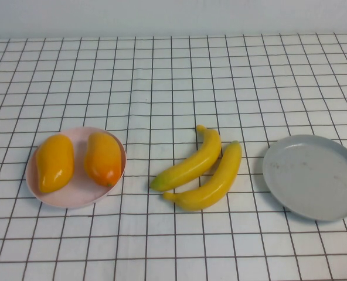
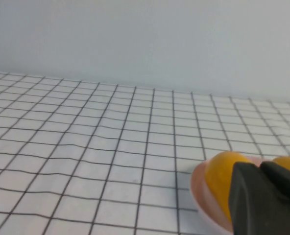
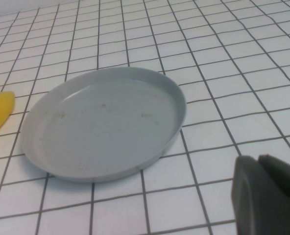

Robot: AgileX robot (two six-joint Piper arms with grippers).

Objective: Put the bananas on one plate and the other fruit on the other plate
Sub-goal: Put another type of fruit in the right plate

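The checked tabletop (image 1: 173, 76) is carrying everything. The grey plate (image 3: 103, 127) is lying bare just ahead of the right gripper (image 3: 267, 196), whose fingers are pressing together on nothing. The pink plate (image 2: 204, 196) is sitting right before the left gripper (image 2: 262, 196), likewise pinched closed, bearing 2 mango-like fruits (image 1: 55, 162). The 2 bananas (image 1: 211, 175) are lying touching between the plates.
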